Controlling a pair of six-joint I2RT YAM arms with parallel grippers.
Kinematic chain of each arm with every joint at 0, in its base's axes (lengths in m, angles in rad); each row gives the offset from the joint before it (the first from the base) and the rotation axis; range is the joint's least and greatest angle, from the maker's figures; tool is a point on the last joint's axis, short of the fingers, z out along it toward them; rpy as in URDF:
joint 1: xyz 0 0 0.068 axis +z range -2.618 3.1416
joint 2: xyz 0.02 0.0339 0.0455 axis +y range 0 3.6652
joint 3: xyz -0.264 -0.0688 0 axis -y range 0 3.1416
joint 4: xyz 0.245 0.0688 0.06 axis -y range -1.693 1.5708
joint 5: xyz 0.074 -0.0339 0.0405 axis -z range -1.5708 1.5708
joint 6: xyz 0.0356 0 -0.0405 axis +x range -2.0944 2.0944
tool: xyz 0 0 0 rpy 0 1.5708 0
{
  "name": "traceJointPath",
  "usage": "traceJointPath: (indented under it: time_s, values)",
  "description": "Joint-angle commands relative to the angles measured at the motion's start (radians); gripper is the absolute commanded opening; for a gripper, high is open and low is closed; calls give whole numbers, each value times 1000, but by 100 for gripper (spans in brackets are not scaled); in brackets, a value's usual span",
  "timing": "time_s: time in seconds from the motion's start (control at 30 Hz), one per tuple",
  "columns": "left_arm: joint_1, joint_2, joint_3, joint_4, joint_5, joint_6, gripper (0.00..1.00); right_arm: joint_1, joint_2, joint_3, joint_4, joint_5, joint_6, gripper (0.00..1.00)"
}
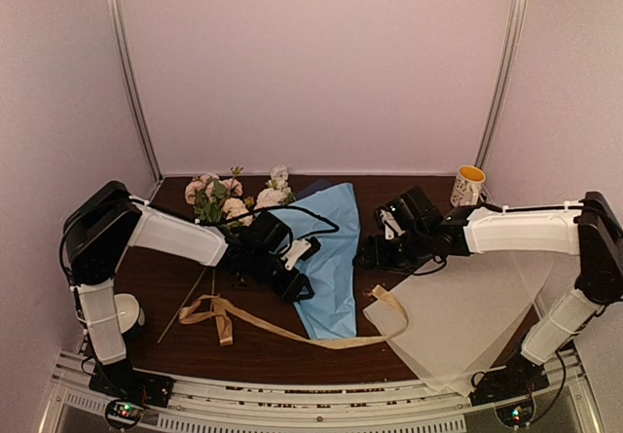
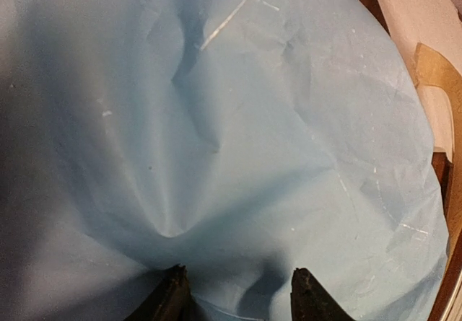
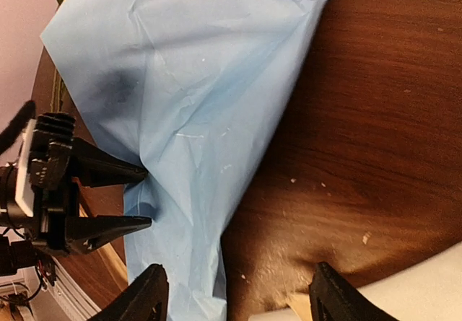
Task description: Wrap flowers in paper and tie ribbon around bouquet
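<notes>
Dark wood table (image 1: 175,287) inside a pale lilac booth, metal rails up the back corners.

Top view:
- flowers (image 1: 229,199) lying far left of centre. White and pink blooms with green leaves, touching the far-left corner of the paper (image 1: 331,248).
- paper light blue, mid-table, loosely folded, narrowing toward the near edge.
- ribbon (image 1: 282,327) tan-gold, looped at near left. Runs right past the paper's near tip and up onto a whitish translucent sheet (image 1: 458,326) at near right.
- mug (image 1: 468,185) with a yellow inside at far right, well apart from the rest.
- left gripper (image 1: 297,285) at the paper's left edge.
- right gripper (image 1: 368,256) just right of the paper, apart from it as far as visible.

Left wrist view:
- paper (image 2: 216,133) filling nearly the whole view, creased and bulged.
- fingertips (image 2: 173,292) about half spread, a fold of paper dipping between them. Cannot tell whether pinched or only pressed.
- ribbon (image 2: 440,76) and whitish translucent sheet (image 2: 408,18) at the right edge.

Right wrist view:
- right gripper (image 3: 238,278) spread wide, holding nothing. Bare table and the paper's near tip under the gap.
- left gripper (image 3: 144,195) seen side-on across the paper, jaws roughly half apart. Both tips touching the paper's edge, which runs into the gap between them, only table showing beyond it.
</notes>
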Motion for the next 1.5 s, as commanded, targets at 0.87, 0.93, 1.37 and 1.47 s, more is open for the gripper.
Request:
traceJointPath:
  time_s: [0.87, 0.93, 1.37, 1.47]
  values:
    - [189, -187, -78, -83, -63, -320, 69, 38, 346, 136, 111, -104, 2, 27]
    - [205, -157, -95, -53, -31, -344, 70, 41, 348, 138, 107, -103, 0, 27]
    - [207, -2, -93, 122, 110, -439, 62, 53, 350, 150, 90, -97, -12, 26]
    - [206, 26, -81, 145, 135, -455, 55, 55, 347, 157, 81, -94, -16, 26]
